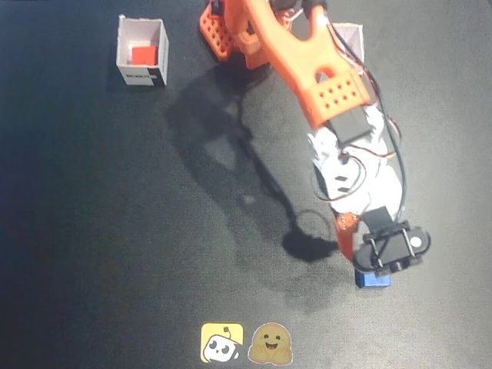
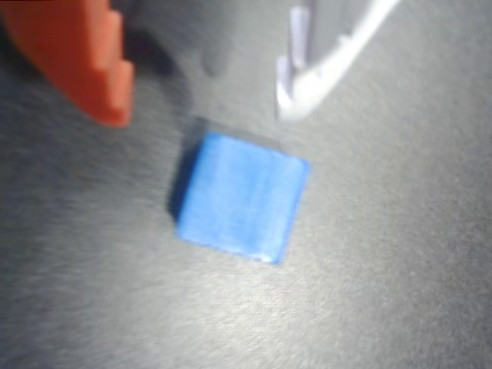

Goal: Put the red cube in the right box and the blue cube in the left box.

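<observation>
Claw spread open, nothing held; orange finger and white finger apart above blue cube in wrist view, neither touching it. Blue cube flat on dark table, turned slightly askew to the fingers. In fixed view, claw low over blue cube, cube partly hidden under black wrist parts, lower right of table. Orange arm stretched from base at top centre down to the right. Red cube inside white box at upper left, black strip on near wall. Second white box at top, mostly hidden behind arm; contents not visible. Two stickers at bottom edge, well clear of cube.
</observation>
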{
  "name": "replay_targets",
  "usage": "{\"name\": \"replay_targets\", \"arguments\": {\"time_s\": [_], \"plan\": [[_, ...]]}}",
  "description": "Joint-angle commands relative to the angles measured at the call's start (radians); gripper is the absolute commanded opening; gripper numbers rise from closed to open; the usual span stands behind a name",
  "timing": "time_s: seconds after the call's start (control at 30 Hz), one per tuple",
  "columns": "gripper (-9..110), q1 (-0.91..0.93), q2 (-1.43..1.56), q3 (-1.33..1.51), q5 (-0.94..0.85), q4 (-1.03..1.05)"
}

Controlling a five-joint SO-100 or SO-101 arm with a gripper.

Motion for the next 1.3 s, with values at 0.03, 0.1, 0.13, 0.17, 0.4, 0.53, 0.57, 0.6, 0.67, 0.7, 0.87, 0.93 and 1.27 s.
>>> {"name": "replay_targets", "arguments": {"time_s": [0.03,0.1,0.13,0.17,0.4,0.53,0.57,0.6,0.67,0.7,0.87,0.93,1.27], "plan": [[17,-0.006,-0.028,-0.089,0.026,-0.015],[19,-0.011,-0.046,-0.098,0.034,-0.026],[20,-0.012,-0.057,-0.107,0.038,-0.026],[21,-0.012,-0.067,-0.118,0.037,-0.026],[24,-0.026,-0.129,-0.179,0.063,-0.021],[24,-0.029,-0.186,-0.230,0.086,-0.002],[24,-0.031,-0.195,-0.233,0.095,-0.005],[24,-0.031,-0.204,-0.242,0.098,-0.006],[24,-0.031,-0.218,-0.253,0.107,-0.003],[23,-0.031,-0.227,-0.259,0.107,-0.003],[23,-0.034,-0.264,-0.287,0.129,-0.005],[23,-0.035,-0.279,-0.301,0.135,-0.005],[22,-0.040,-0.359,-0.376,0.160,0.000]]}}
